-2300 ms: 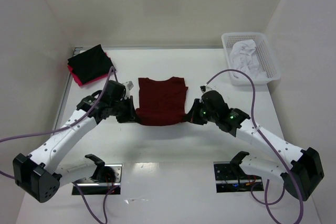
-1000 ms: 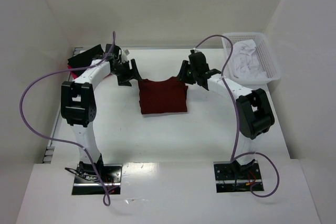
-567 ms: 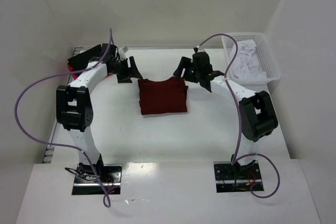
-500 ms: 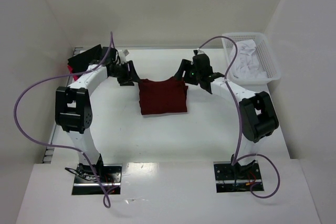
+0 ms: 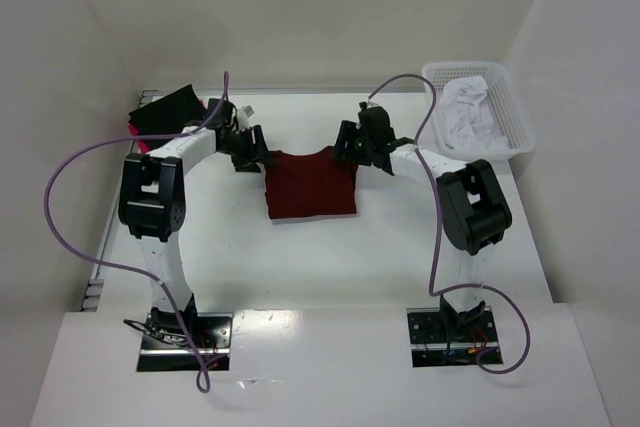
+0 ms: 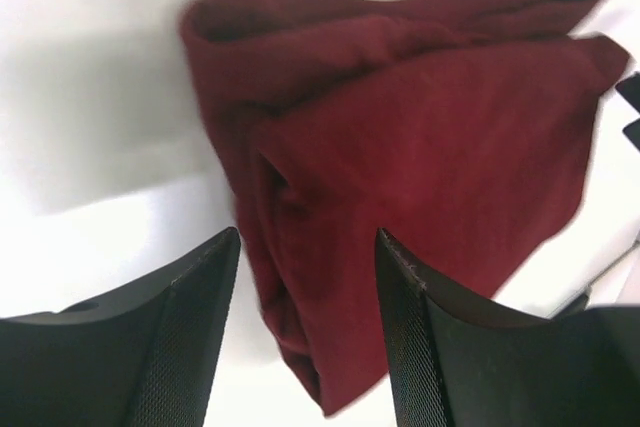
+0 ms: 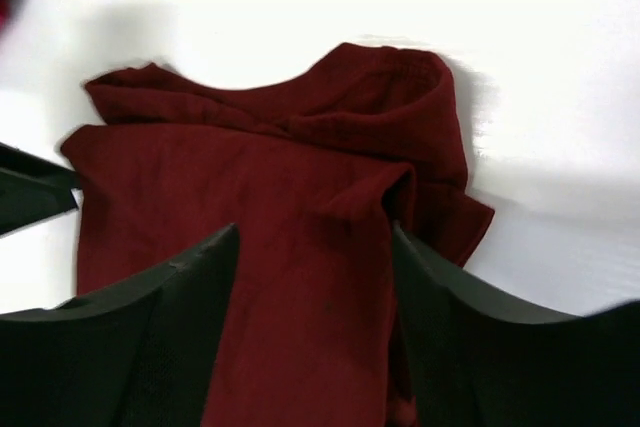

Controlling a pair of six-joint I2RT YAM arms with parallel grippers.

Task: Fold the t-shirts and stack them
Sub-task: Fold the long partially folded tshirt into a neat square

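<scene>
Beyond the maroon t-shirt: folded black t-shirt left, white basket right.

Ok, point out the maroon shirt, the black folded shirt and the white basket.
maroon shirt (image 5: pixel 310 185), top external view, middle of its folded body.
black folded shirt (image 5: pixel 163 107), top external view, its upper face.
white basket (image 5: pixel 518 119), top external view, its right mesh wall.

This is a robotics lab test cell: a bare white worktop boxed in by plain white walls. Two robot arms are bolted to metal plates at 6 o'clock and trail purple cables. A white plastic basket sits at 1 o'clock.
</scene>
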